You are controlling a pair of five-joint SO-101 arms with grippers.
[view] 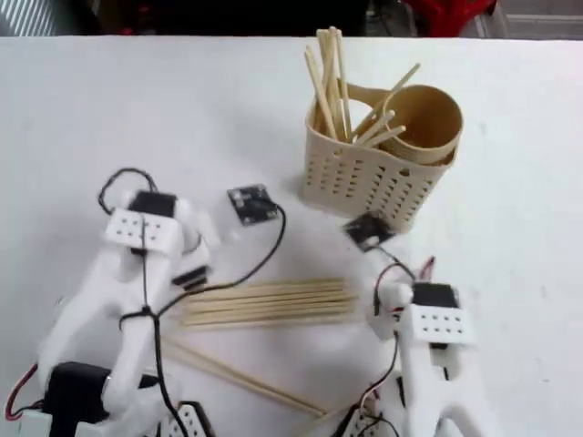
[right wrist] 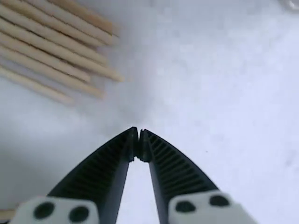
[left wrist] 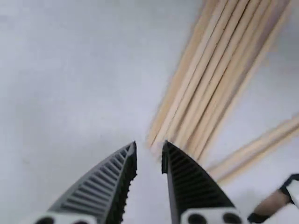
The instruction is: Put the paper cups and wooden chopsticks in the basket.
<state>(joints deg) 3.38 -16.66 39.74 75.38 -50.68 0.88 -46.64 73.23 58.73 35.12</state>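
Left arm: white moulded plastic left arm (view: 109, 300) with smooth blocky segments and thin black cable running along it.
Right arm: matching white plastic right arm (view: 437, 355) with red and black wires at the wrist.
Loose pair: two long pale wooden sticks (view: 241, 378) lie side by side, slanting across the table between the arm bases.
Bundle: a flat row of pale wooden chopsticks (view: 269, 303), slim and smooth, lies on the table between the two arms, packed side by side with tapered tips at one end.
Left gripper (left wrist: 148, 151): dark grey wedge-shaped fingers with ribbed inner faces. The tips are a narrow gap apart with nothing between them, just beside one end of the bundle.
Right gripper (right wrist: 138, 140): the same ribbed grey wedges, with tips pressed together on nothing, over bare table near the bundle's tapered tips.
Table: white matte tabletop (view: 137, 109).
Boards: small black square circuit board (view: 253, 205) on a black cable, and a second black board (view: 366, 229) near the basket.
Basket: cream plastic basket (view: 364, 182), oblong with rounded corners and walls pierced by rows of small holes, upright at the far side.
Upright sticks: a bunch of wooden chopsticks standing on end (view: 330, 82) splays out of one end of the basket.
Cup: brown paper cup (view: 428, 118) with a round rim, tilted in the basket's other end. It is possibly several nested, which this angle cannot settle.
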